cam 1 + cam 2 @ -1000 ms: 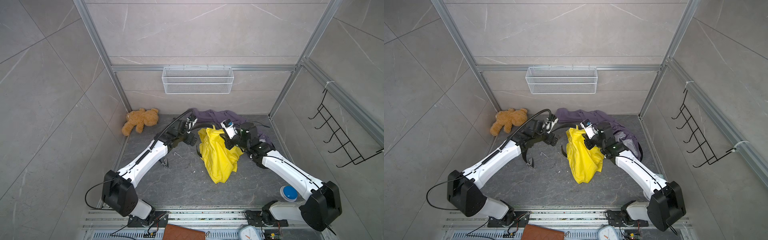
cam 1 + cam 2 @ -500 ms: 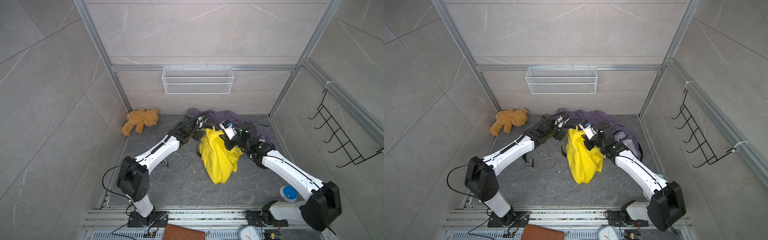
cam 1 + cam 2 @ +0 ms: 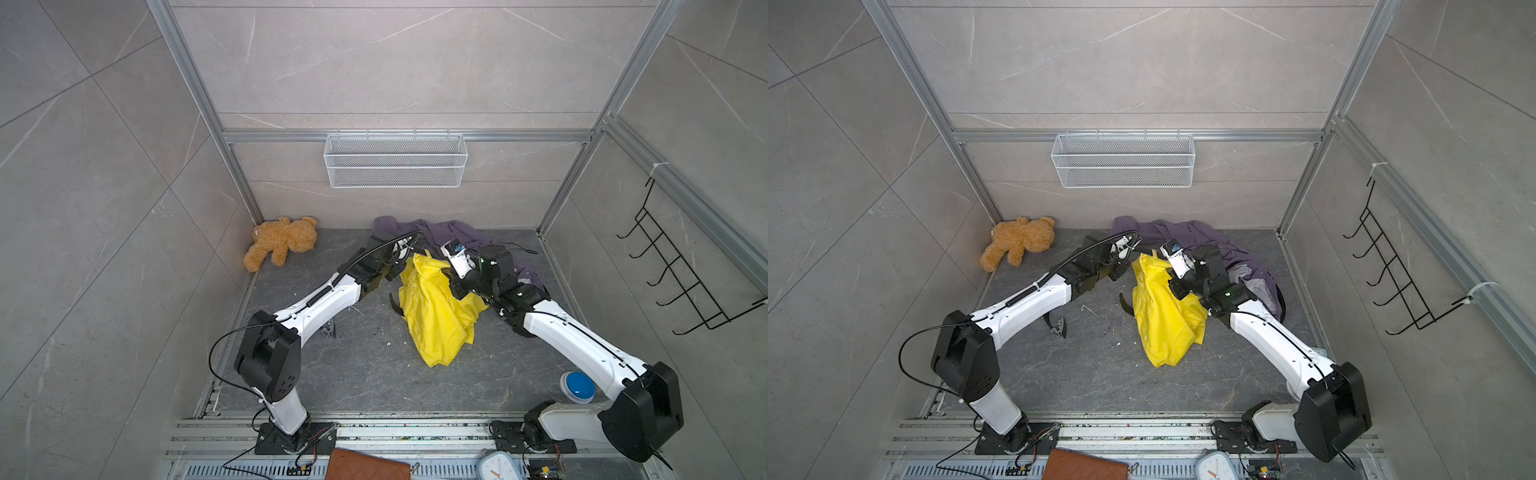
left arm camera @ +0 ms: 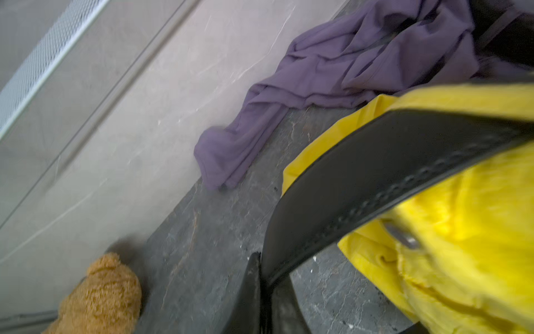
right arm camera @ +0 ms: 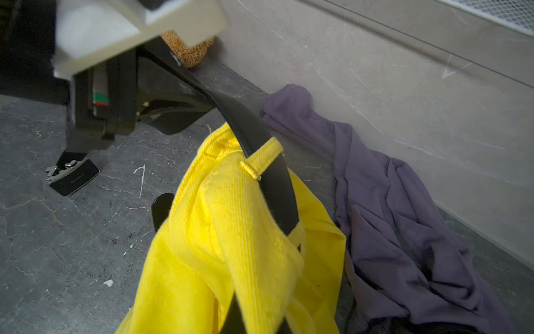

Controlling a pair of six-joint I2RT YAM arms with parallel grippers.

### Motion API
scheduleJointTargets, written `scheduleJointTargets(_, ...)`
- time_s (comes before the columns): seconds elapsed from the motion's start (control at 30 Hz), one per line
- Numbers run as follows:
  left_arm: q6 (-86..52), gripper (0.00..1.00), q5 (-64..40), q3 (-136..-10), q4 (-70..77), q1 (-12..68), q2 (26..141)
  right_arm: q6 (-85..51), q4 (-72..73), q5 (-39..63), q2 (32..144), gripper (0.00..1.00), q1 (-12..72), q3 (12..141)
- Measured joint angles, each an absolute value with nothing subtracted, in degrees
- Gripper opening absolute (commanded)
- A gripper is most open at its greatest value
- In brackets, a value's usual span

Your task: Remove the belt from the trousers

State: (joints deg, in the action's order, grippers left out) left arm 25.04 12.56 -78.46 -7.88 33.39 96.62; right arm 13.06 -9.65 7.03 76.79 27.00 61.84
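The black belt [image 4: 375, 162] is pinched in the left gripper [image 4: 263, 284], whose jaws are pressed together on the strap. In the left wrist view the strap is seen coming out from between the dark fingers [image 4: 250, 292] and arching across to the yellow trousers [image 3: 436, 316]. A row of small dots is seen along one edge of the strap.

The trousers are held up at the waistband by the right gripper [image 3: 451, 281], which is closed on the yellow cloth. The legs are left hanging, and their lower end reaches the counter [image 3: 353, 374]. In both top views the two grippers are seen close together, the left one just beside the top of the waistband.

In the right wrist view the belt is seen threaded through a yellow belt loop [image 5: 261, 166] and carried on along the waistband. The buckle [image 5: 73, 177] is laid flat on the counter beneath the left arm, well apart from the trousers. A short line of small lettering is stamped on its dark plate, but it cannot be read.

A crumpled purple garment [image 3: 449, 232] is spread along the back wall behind both grippers. A teddy bear [image 3: 282, 243] is lying in the back corner on the left arm's side.
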Motion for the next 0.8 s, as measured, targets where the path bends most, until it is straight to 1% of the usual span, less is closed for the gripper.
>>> scheduleJointTargets(0.07, 22.96, 0.00, 13.54, -77.38, -8.95, 29.61, 94.87, 12.67, -9.65, 6.22, 76.93, 0.00, 26.79, 61.84)
scheduleJointTargets(0.23, 16.25, 0.00, 16.93, -76.36, -12.75, 14.00, 88.77, 11.33, -9.67, 4.43, 76.95, 0.00, 25.30, 61.84)
scheduleJointTargets(0.37, 12.84, 0.00, 21.30, -76.36, -15.44, 4.82, 84.58, 10.24, -9.67, 3.25, 76.95, 0.00, 24.03, 61.84)
scheduleJointTargets(0.47, 10.96, 0.00, 22.87, -76.16, -17.45, 1.56, 81.71, 9.89, -9.67, 3.14, 76.95, 0.00, 23.86, 61.84)
scheduleJointTargets(0.63, 9.80, 0.00, 22.83, -73.06, -18.74, -0.54, 76.60, 9.58, -9.67, 3.44, 76.93, 0.00, 23.86, 61.84)
scheduleJointTargets(0.77, 9.76, 0.00, 21.87, -73.03, -19.59, -3.16, 74.94, 9.17, -9.65, 4.29, 76.93, 0.00, 23.88, 61.84)
scheduleJointTargets(0.8, 9.54, 0.00, 22.22, -73.21, -19.79, -4.84, 74.70, 8.97, -9.91, 3.95, 76.93, 0.00, 23.73, 61.84)
